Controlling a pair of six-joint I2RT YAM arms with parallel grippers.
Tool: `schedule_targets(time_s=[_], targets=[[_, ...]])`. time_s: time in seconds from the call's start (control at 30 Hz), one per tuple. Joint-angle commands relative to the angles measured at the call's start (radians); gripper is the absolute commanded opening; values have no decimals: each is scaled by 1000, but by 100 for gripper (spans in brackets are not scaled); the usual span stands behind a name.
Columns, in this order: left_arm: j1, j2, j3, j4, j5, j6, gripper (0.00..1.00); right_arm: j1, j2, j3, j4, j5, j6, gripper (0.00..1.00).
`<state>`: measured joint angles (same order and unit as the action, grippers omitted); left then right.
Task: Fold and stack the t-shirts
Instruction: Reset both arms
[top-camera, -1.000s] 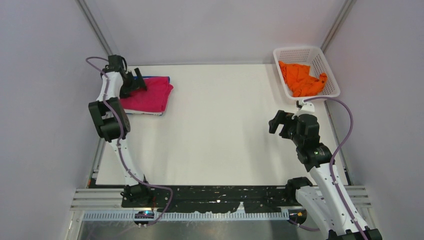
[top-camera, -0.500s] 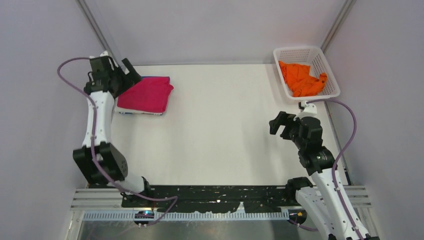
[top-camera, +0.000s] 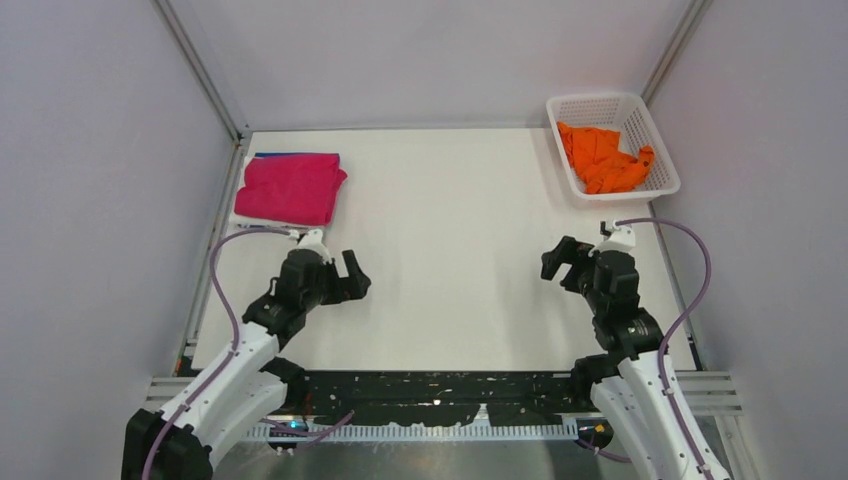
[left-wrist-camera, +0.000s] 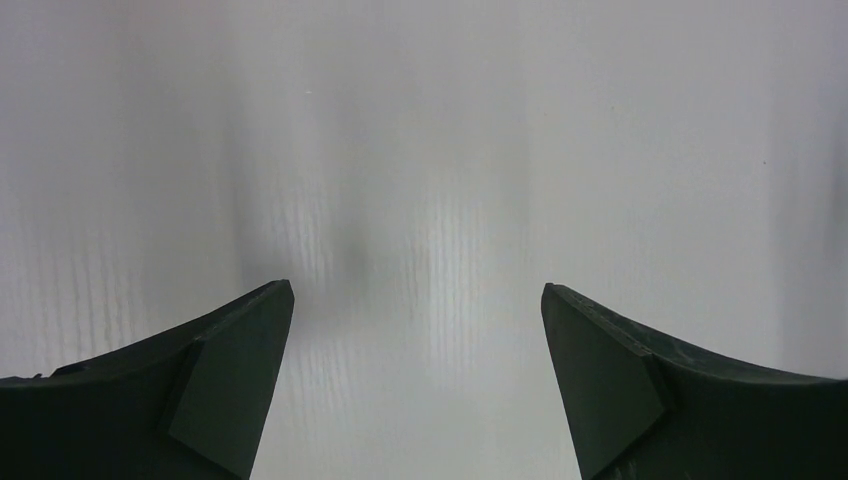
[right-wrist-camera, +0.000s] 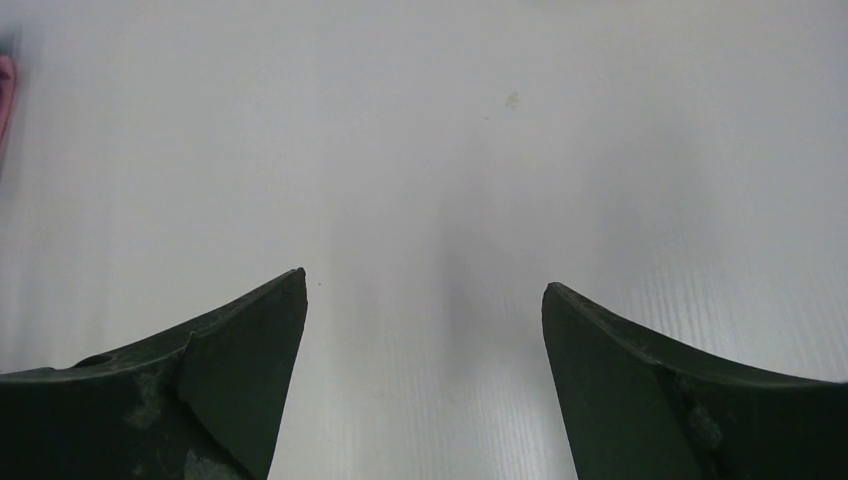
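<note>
At the far-left corner, folded magenta t-shirt (top-camera: 291, 188), long axis running left-right

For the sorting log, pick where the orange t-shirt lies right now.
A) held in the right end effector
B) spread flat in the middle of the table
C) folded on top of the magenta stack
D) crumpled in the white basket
D: the orange t-shirt lies bunched up inside the white basket at the table's far right corner.

Likely a robotics lab — plain panel walls (top-camera: 90, 200), white table (top-camera: 450, 200).
</note>
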<state>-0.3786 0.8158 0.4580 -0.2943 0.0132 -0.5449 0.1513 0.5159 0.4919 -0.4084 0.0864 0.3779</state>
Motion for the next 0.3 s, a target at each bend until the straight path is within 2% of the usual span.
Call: schedule_targets(time_s=[0.0, 0.27], targets=[[-9, -95, -16, 187, -82, 11, 99, -1, -18, -56, 88, 64, 44, 96], [-9, -133, -15, 165, -93, 41, 99, -1, -38, -74, 80, 112, 52, 95]])
